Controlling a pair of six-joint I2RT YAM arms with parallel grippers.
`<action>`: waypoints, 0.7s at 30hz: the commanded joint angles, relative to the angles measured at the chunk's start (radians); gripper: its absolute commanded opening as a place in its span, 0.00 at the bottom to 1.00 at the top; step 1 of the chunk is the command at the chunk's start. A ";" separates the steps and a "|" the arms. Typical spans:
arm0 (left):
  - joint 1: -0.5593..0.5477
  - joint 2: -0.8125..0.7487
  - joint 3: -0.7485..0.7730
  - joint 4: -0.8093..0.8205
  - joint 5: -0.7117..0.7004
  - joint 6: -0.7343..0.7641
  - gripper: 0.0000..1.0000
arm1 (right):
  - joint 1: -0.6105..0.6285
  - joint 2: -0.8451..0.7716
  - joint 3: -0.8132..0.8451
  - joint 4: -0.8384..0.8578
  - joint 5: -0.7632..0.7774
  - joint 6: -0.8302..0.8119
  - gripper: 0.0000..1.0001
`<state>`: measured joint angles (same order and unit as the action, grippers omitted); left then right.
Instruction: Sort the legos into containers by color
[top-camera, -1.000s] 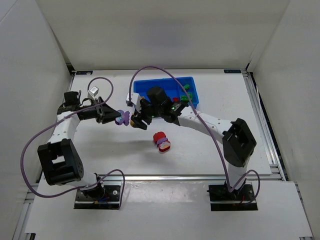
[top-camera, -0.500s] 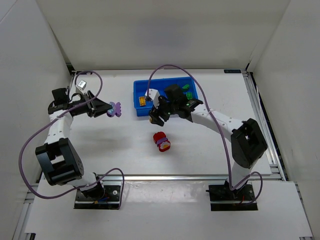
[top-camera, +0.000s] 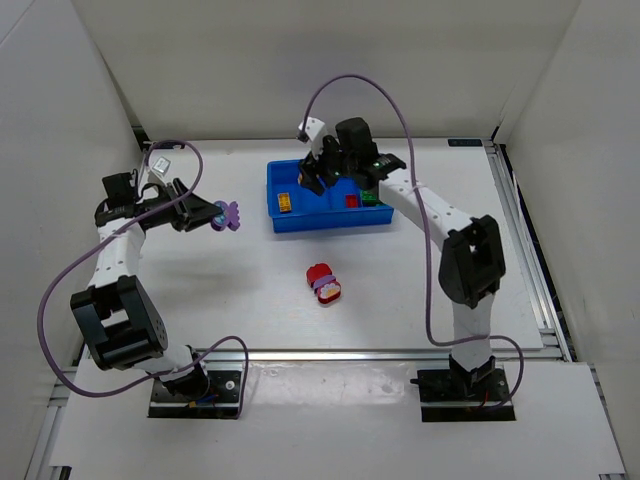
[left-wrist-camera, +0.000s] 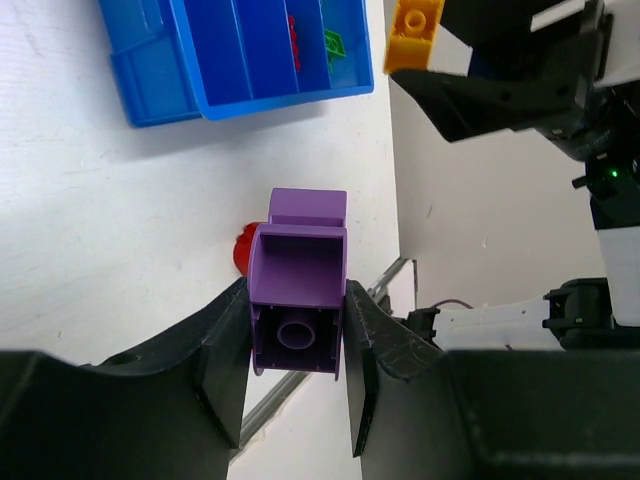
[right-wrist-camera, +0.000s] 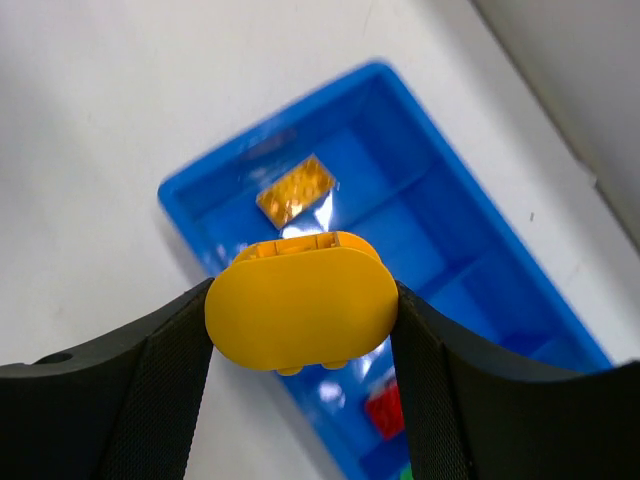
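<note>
Toward the left edge of the counter (top-camera: 200, 310), the left end effector (top-camera: 212, 216) is clamped on a purple brick (top-camera: 230, 215), unsorted. Mid-counter a red-and-purple pair (top-camera: 323, 283) lies loose. Further back, the tray (top-camera: 330, 225) holds an orange brick (top-camera: 284, 202), a red brick (top-camera: 352, 201) and a green brick (top-camera: 372, 197); over its left end the right end effector (top-camera: 313, 177) pinches a yellow brick (right-wrist-camera: 300, 298), undropped.

The tray (top-camera: 330, 225) is bright blue. Inside it lie an orange brick (top-camera: 284, 202), a red brick (top-camera: 352, 201) and a green brick (top-camera: 370, 197). Outside the tray, a two-coloured brick (top-camera: 323, 283), red and purple, sits on the white desk (top-camera: 230, 290). The purple brick (left-wrist-camera: 297, 280) has a light-blue patch and the yellow brick (right-wrist-camera: 300, 298) is plain.
</note>
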<state>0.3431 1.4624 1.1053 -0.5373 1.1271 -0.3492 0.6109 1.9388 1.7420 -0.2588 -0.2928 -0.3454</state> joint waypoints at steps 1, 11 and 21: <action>-0.006 -0.034 0.042 0.025 -0.012 0.006 0.10 | 0.020 0.107 0.125 0.009 -0.023 0.034 0.02; -0.006 -0.056 0.045 0.023 -0.027 0.010 0.11 | 0.032 0.353 0.336 0.006 0.003 0.039 0.17; -0.004 -0.060 0.050 0.026 -0.038 0.009 0.13 | 0.047 0.460 0.415 -0.007 0.026 0.011 0.62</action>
<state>0.3431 1.4544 1.1137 -0.5224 1.0828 -0.3489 0.6460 2.3867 2.1117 -0.2874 -0.2855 -0.3206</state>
